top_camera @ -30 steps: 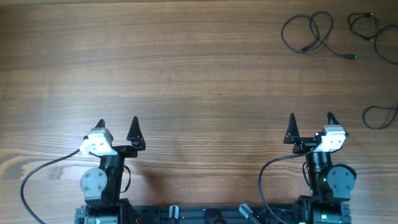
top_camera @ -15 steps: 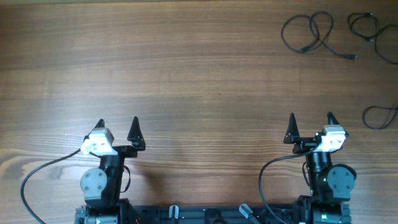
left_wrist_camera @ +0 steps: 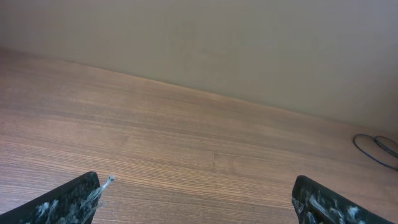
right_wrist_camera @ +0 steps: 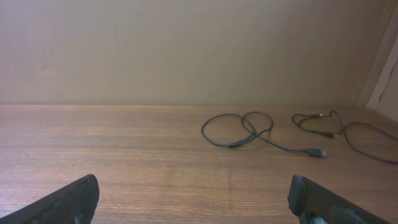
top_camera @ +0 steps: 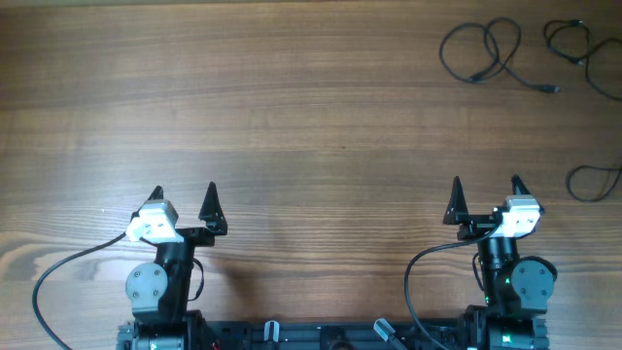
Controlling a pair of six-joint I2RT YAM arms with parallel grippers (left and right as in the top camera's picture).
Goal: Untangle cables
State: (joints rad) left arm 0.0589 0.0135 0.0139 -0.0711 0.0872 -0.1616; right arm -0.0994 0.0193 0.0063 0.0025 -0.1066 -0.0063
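Note:
Thin dark cables lie apart at the table's far right. One looped cable (top_camera: 483, 51) with a plug end also shows in the right wrist view (right_wrist_camera: 245, 129). A second cable (top_camera: 583, 53) lies at the top right corner and also shows in the right wrist view (right_wrist_camera: 339, 129). A third loop (top_camera: 590, 182) lies at the right edge. The left wrist view shows a bit of cable (left_wrist_camera: 376, 147) at its right edge. My left gripper (top_camera: 184, 200) is open and empty near the front left. My right gripper (top_camera: 486, 193) is open and empty near the front right, well short of the cables.
The wooden table (top_camera: 292, 117) stretches bare across the left and middle. A plain wall (right_wrist_camera: 186, 50) stands behind its far edge. The arms' thicker black cables (top_camera: 58, 277) curl at the front edge beside the bases.

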